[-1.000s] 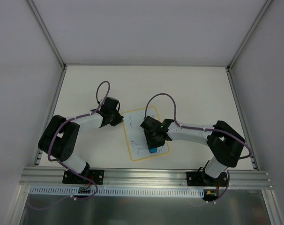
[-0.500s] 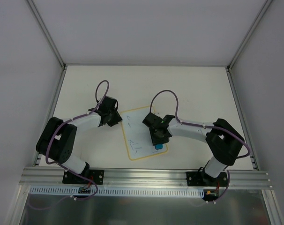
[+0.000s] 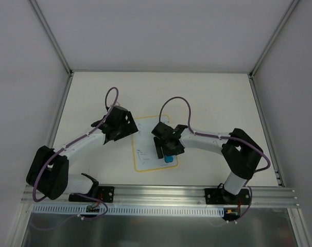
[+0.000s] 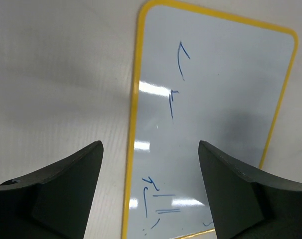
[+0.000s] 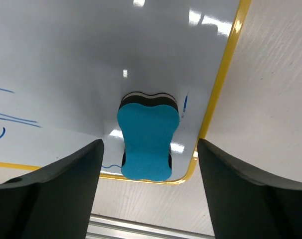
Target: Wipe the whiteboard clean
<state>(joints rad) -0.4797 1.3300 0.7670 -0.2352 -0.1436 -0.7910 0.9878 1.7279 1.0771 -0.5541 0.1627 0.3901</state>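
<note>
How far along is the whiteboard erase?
Partway.
Done: the whiteboard is clean across most of its middle.
In hand: the blue eraser lies on the board near a corner. The right gripper is open above it, not gripping. The left gripper is open over the board's yellow edge.
Left: blue marks along one side, plus a short stroke beside the eraser.

We're in a robotics lab cell here, no question: a plain white bench boxed in by bare white panels set in aluminium frame posts. A slotted aluminium rail runs along the near edge, with the left arm base and right arm base bolted onto it. Purple cables loop off the arms, and a white cable duct sits just below the rail.
</note>
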